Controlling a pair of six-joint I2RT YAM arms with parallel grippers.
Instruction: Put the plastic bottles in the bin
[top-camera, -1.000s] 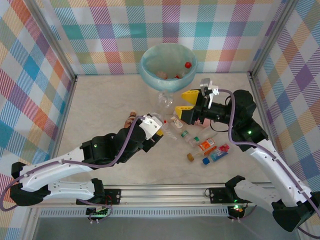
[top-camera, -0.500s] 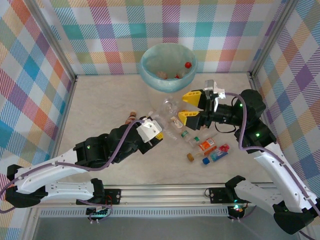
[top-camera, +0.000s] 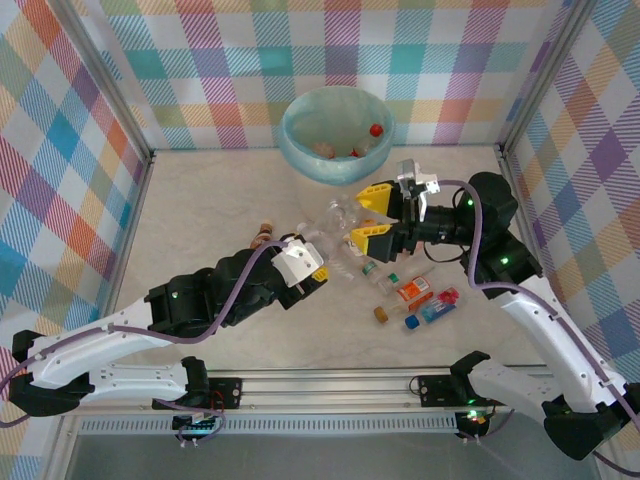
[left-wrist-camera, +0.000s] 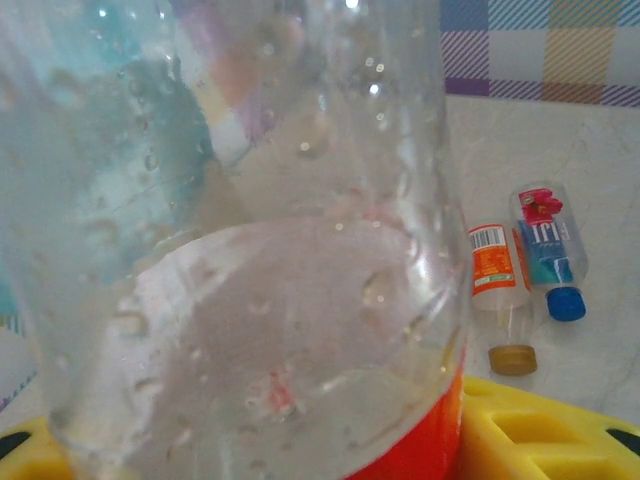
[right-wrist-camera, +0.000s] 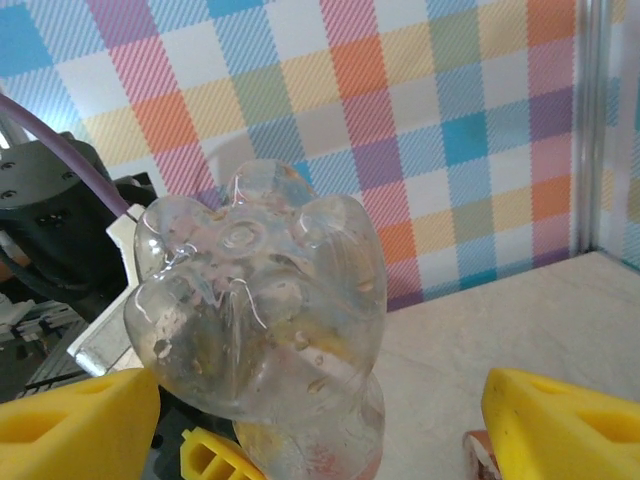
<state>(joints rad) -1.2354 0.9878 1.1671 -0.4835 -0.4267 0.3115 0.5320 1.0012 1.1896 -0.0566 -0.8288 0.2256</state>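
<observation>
A clear plastic bottle (top-camera: 335, 216) with a red label is held off the table, its neck end in my left gripper (top-camera: 308, 266), which is shut on it. In the left wrist view the bottle (left-wrist-camera: 250, 250) stands between the yellow fingers (left-wrist-camera: 545, 430). My right gripper (top-camera: 360, 213) is open, its yellow fingers on either side of the bottle's base (right-wrist-camera: 255, 290). There is a gap at the right finger (right-wrist-camera: 565, 425). The bin (top-camera: 300, 150) stands just behind, with a few bottles inside.
Several bottles lie on the table right of the grippers: a green-capped one (top-camera: 376, 274), an orange-labelled one (top-camera: 412, 291) and a blue one (top-camera: 436, 309). A brown bottle (top-camera: 262, 236) lies left of my left gripper. Plaid walls enclose the table on three sides.
My right gripper has opened wider, so its fingers now straddle the bottle's base. The left gripper keeps its hold and has tilted the bottle toward the right gripper.
</observation>
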